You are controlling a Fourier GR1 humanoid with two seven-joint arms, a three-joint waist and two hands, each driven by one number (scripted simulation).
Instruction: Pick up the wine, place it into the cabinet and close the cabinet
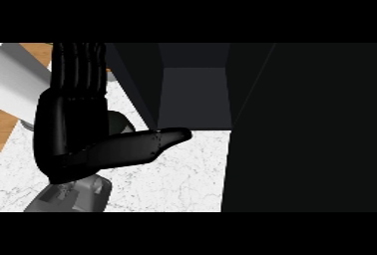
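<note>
The left hand (70, 124) fills the left side of the frame, raised with its fingers (79, 64) straight and pointing to the upper edge and its thumb (140, 144) stretched out to the right; the fingers lie together, uncurled, and close on nothing. The thumb's tip reaches toward the centre, ending just short of the open mouth of the dark cabinet (193, 94), whose shadowed interior sits at upper centre. A tall dark panel (302, 129), most likely the cabinet's open door or side wall, covers the whole right side of the frame from top to bottom. The wine shows only in part, behind the left hand, just above the thumb. The right hand does not appear either; it may be behind the dark panel, but that cannot be told. Judging from this, the relation that matters now is between the left hand and the cabinet: the opening lies to the right of the hand and slightly above the thumb, its long axis running up and down the frame. Once the bottle is in, the closing step would fall to whichever hand can reach the door, and only the left hand is seen near it. A pale grey body (22, 79) crosses the upper left corner behind the hand.
</note>
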